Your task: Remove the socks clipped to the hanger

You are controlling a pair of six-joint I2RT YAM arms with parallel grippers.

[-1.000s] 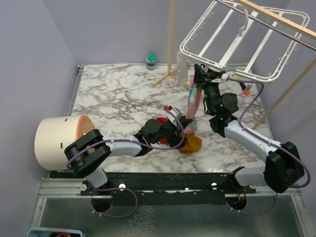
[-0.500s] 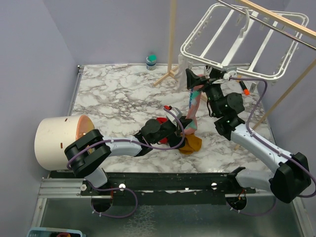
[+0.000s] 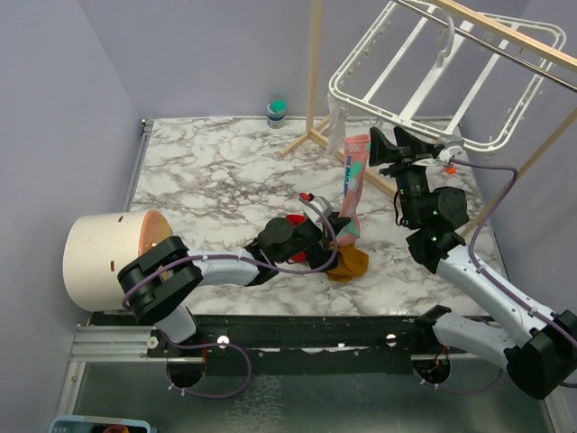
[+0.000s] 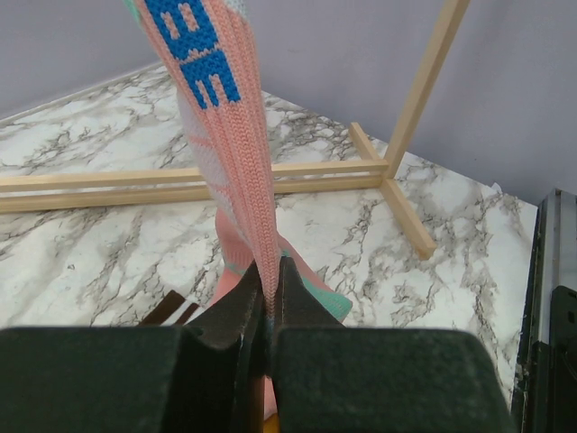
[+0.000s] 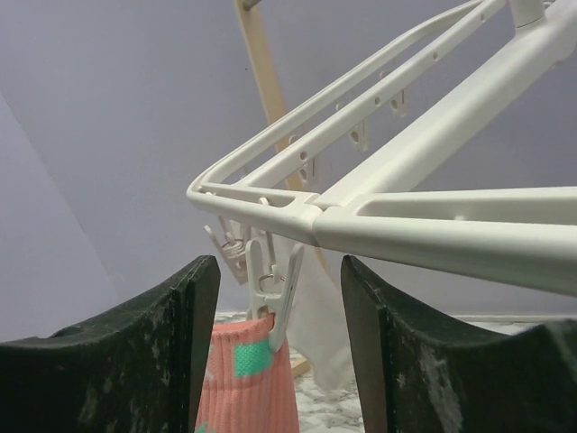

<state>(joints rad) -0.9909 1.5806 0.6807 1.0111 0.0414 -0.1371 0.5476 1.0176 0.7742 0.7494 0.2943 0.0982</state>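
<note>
A pink sock with teal patches point(image 3: 354, 185) hangs from a clip on the near-left corner of the white hanger point(image 3: 433, 86). My left gripper point(image 3: 330, 236) is shut on the sock's lower end, and the left wrist view shows the pink sock point(image 4: 236, 153) pinched between the jaws. My right gripper point(image 3: 377, 149) is open just right of the clip. In the right wrist view the clip point(image 5: 278, 284) and the sock's cuff point(image 5: 248, 383) sit between my spread fingers, untouched. A white sock point(image 5: 317, 316) hangs behind. Mustard point(image 3: 352, 263), red point(image 3: 293, 221) and striped point(image 4: 171, 311) socks lie on the table.
A light wooden rack stand point(image 3: 315, 81) carries the hanger, and its base bars point(image 4: 288, 176) lie on the marble table. A cream bin point(image 3: 104, 257) lies on its side at the left. A small teal-lidded jar point(image 3: 277, 110) stands at the back.
My right gripper has pulled back to the right, away from the clip and the sock's top. The pink sock stays clipped. The left arm has not moved.
</note>
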